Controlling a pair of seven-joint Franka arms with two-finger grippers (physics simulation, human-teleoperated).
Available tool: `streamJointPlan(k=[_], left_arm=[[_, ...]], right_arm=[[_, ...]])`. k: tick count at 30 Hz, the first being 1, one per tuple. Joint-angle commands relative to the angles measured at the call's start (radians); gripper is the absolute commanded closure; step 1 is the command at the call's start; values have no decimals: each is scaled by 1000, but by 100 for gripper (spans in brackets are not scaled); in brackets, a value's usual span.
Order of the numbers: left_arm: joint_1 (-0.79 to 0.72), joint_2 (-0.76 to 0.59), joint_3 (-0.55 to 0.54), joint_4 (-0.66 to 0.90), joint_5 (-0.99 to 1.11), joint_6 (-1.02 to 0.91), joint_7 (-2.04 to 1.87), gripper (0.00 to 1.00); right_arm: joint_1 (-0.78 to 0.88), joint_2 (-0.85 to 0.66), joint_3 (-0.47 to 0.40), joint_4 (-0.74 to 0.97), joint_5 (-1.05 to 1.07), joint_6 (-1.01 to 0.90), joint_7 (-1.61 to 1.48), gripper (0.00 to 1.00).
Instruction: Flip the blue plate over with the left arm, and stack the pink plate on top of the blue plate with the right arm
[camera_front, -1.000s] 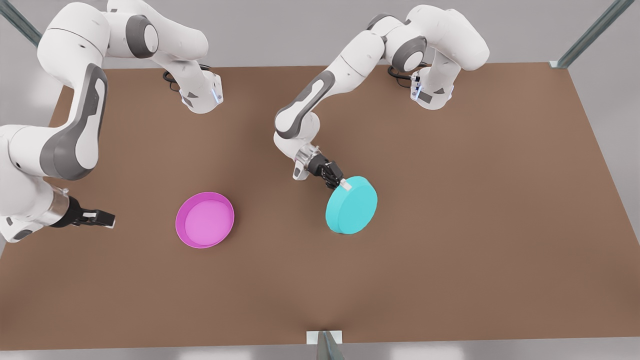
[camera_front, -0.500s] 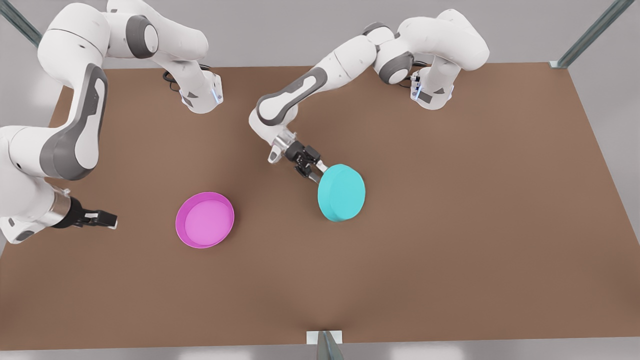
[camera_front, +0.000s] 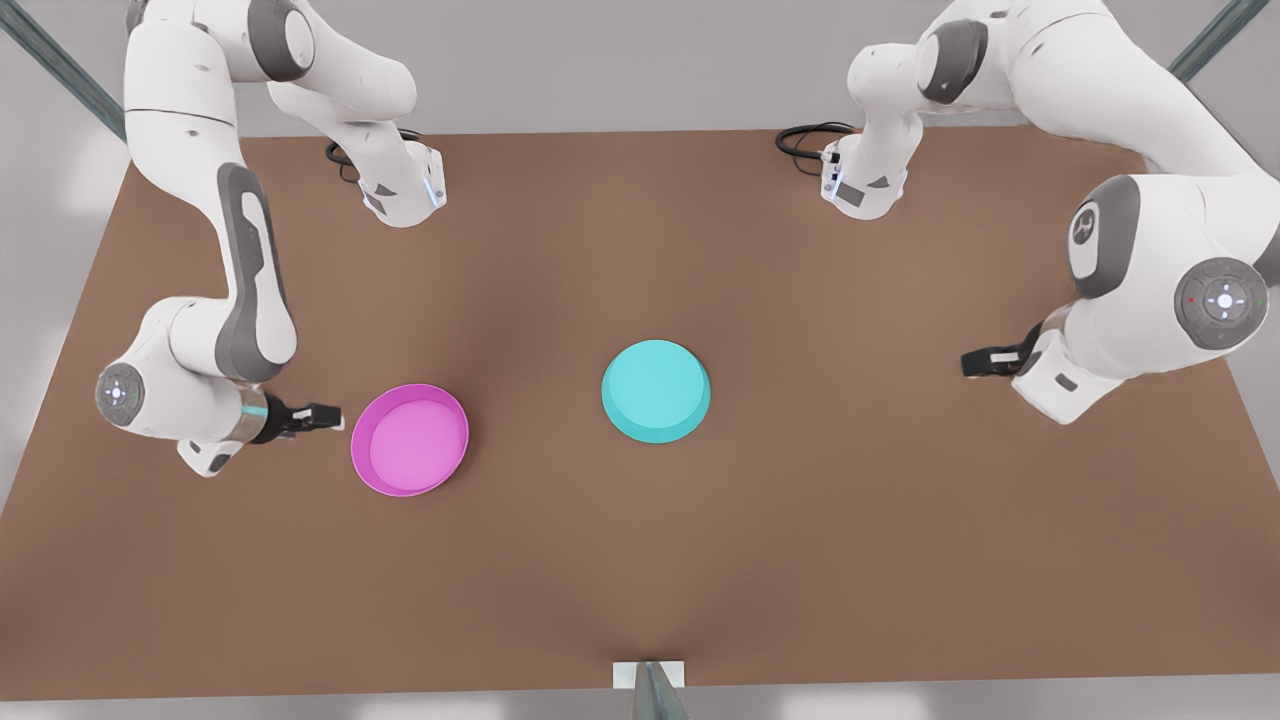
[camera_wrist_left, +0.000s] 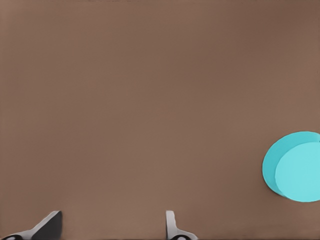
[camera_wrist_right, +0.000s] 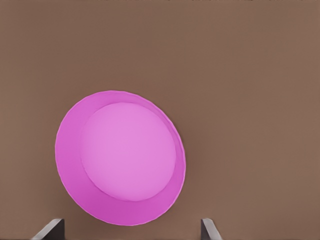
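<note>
Front view: the blue plate (camera_front: 656, 391) lies base-up at table centre, the pink plate (camera_front: 410, 440) rim-up left of it; the right gripper (camera_front: 322, 417) sits beside pink, the left gripper (camera_front: 985, 362) far right. Left wrist view: fingers (camera_wrist_left: 172, 227) spread, empty, blue plate (camera_wrist_left: 295, 167) at the frame's right edge. Right wrist view: fingers (camera_wrist_right: 50, 229) spread wide, empty, before the pink plate (camera_wrist_right: 120, 157).

Two glossy white jointed robot arms (camera_front: 240, 260) with grey joint panels, black two-finger grippers, black cables (camera_front: 800, 140) at their bases.
</note>
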Motion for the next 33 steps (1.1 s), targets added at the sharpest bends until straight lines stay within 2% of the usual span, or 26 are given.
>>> streamJointPlan(k=[1,2,4,5,13,16,19,23,25,26,27,28,29,33], left_arm=[[4,-18,-7,-26,72,18,-1,0],[7,-49,-25,-51,75,30,6,0],[8,-128,-34,-187,72,110,5,0],[10,-123,-34,-195,66,113,5,0],[7,-46,-19,-190,78,76,-16,0],[7,-45,-19,-192,79,75,-14,0],[7,-37,-17,-192,81,76,-14,0],[7,-30,-17,-192,79,61,-16,0],[7,-30,-17,-192,79,55,-13,0],[7,-33,-17,-192,73,55,-11,0],[7,-36,-17,-192,73,55,-11,0],[7,-36,-17,-190,73,57,-11,0],[7,-36,-17,-192,73,57,-11,0],[7,-36,-17,-190,75,57,-11,0]], right_arm=[[0,1,-1,-9,0,12,-8,0],[0,2,-13,-63,2,69,-51,0],[-1,70,-18,-45,8,123,-54,0],[2,90,-18,-45,12,161,-54,0],[14,236,-9,-13,57,240,-74,0],[15,243,-7,-13,58,241,-83,0],[9,257,-9,-11,181,249,-232,0],[6,268,-10,-13,176,267,-241,0],[8,272,-10,-16,175,284,-249,22],[8,283,-10,-13,173,284,-283,28],[6,285,-10,-11,173,286,-283,28],[6,286,-10,-11,172,284,-284,43],[9,286,-10,-9,172,284,-284,47],[8,286,-10,-11,172,284,-286,52]])
